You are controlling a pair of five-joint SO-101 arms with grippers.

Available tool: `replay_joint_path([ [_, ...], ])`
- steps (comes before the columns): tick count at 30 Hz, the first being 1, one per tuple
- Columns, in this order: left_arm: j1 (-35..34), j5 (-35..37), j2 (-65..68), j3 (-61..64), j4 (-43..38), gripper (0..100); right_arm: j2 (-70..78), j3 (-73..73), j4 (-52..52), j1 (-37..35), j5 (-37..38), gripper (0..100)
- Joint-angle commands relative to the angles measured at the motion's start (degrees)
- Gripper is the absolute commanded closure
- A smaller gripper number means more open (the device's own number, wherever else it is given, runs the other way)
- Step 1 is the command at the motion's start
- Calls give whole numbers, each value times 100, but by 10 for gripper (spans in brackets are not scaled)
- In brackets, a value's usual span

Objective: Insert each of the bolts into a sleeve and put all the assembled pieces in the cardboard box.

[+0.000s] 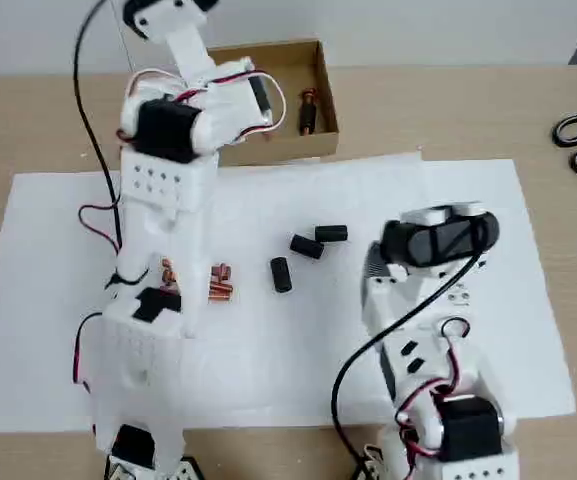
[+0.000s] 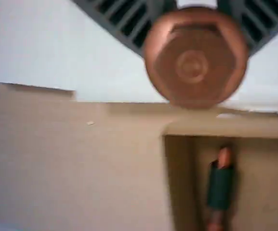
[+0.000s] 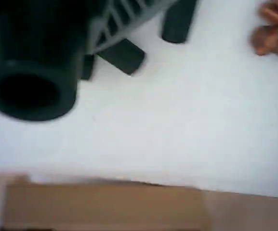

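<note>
Where the left hand (image 1: 263, 108) clamps a copper bolt (image 2: 194, 57) by the near wall of the cardboard box (image 1: 325, 95), one assembled piece (image 2: 220, 185) lies inside, just beyond it. Loose bolts (image 1: 220, 283) and three loose sleeves (image 1: 306, 247) lie on the white sheet (image 1: 268, 370) between the hands, and the right hand (image 1: 378, 262) is closed around a black sleeve (image 3: 30, 72).

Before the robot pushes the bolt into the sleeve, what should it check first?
1. Left gripper holds a bolt: ok.
2. Right gripper holds a sleeve: ok.
3. Sleeve's hole looks open: ok.
4. Bolt lined up with sleeve: not ok, they are apart.
5. Bolt's tip points at the sleeve: not ok.
6. One finished piece lies in the cardboard box: ok.
</note>
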Motion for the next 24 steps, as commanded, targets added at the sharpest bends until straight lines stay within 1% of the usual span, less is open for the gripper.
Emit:
replay_joint_path([
  [1, 88, -105, -1037, -242, 62, 994, -75, -413, 189, -242, -26, 995],
  [5, 114, -123, -1960, -215, 70, 994, -84, -765, 699, -312, -26, 995],
  [11, 62, -791, -2989, -215, 70, 994, -84, -870, 760, -391, -26, 995],
  [17, 53, -1327, -3675, -207, 79, 994, -92, -879, 760, -848, -35, 995],
  [21, -185, -1890, -4105, -198, 79, 994, -505, -879, 769, -1095, 0, 995],
  [24, -492, -2145, -4484, 127, 79, 994, -875, -844, 1007, -1147, 343, 995],
])
